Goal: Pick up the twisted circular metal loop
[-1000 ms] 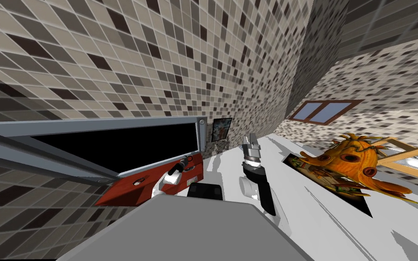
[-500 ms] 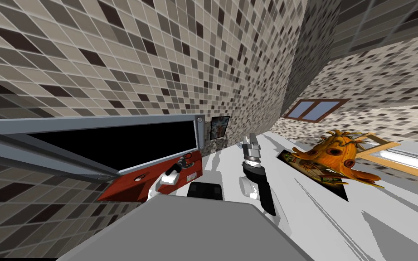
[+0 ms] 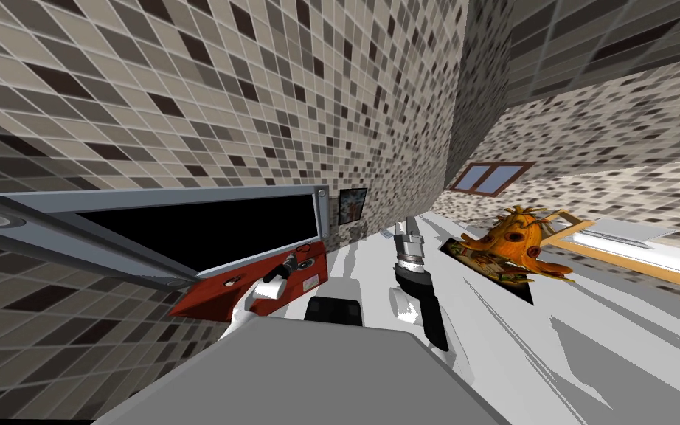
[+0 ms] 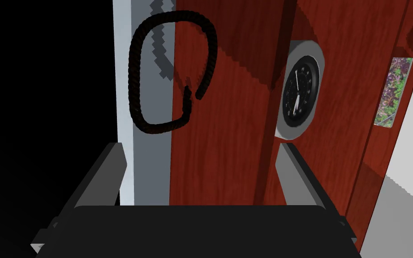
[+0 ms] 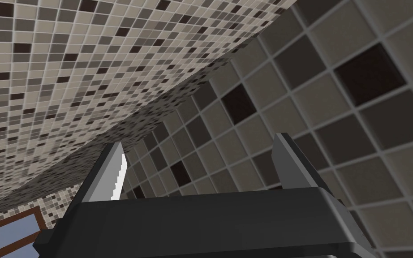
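Pointing spread left claw [image 4: 201, 166] at dark twisted loop [image 4: 133, 76] | on red panel [image 4: 228, 134] edge | right claw [image 5: 201, 170] raised, spread

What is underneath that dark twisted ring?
Beneath the twisted loop show a red wooden surface and a grey strip, which it straddles. Being thin, it covers only narrow lines of both. Whether it rests flat I cannot tell.

Red wooden top [image 4: 228, 148] — twisted loop [image 4: 133, 76]; round clock [image 4: 300, 92].

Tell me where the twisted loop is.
Left wrist view: the dark loop lies beyond the left gripper's open jaws, on the red board's edge, beside the clock.
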Robot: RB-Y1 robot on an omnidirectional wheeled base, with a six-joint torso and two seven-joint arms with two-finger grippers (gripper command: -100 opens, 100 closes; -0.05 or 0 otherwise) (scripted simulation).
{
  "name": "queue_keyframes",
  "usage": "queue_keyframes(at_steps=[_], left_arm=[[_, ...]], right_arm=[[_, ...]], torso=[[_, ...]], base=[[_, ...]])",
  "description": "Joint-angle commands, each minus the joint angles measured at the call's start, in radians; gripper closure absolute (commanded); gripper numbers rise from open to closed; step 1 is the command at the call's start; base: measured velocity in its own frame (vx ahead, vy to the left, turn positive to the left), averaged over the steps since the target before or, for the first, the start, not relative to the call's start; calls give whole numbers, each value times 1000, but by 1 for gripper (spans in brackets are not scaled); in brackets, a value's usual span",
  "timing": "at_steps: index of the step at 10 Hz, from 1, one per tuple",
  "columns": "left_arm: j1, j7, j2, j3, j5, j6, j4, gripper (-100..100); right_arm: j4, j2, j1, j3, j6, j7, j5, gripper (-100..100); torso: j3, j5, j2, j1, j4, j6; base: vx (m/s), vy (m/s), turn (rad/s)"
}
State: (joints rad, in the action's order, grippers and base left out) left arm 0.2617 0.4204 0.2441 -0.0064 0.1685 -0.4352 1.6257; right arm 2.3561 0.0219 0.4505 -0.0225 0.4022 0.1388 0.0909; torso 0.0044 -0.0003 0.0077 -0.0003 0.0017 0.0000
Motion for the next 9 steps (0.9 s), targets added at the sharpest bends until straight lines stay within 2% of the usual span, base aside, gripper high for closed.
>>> queue_keyframes(at_steps=[1,6,9], left_arm=[[6,29,16,13,13,-31,14,-100],[-1,82,36,44,43,-115,49,-100],[-13,96,32,53,63,-168,65,-100]], right_arm=[[0,0,0,0,0,0,0,0],[0,0,0,0,0,0,0,0],[0,0,0,0,0,0,0,0]], torso=[[0,0,0,0,0,0],[-2,0,-3,1,-1,0],[-4,1,-8,5,-1,0]], base=[[-132,-15,-97],[-74,-10,-55],[6,53,-41]])
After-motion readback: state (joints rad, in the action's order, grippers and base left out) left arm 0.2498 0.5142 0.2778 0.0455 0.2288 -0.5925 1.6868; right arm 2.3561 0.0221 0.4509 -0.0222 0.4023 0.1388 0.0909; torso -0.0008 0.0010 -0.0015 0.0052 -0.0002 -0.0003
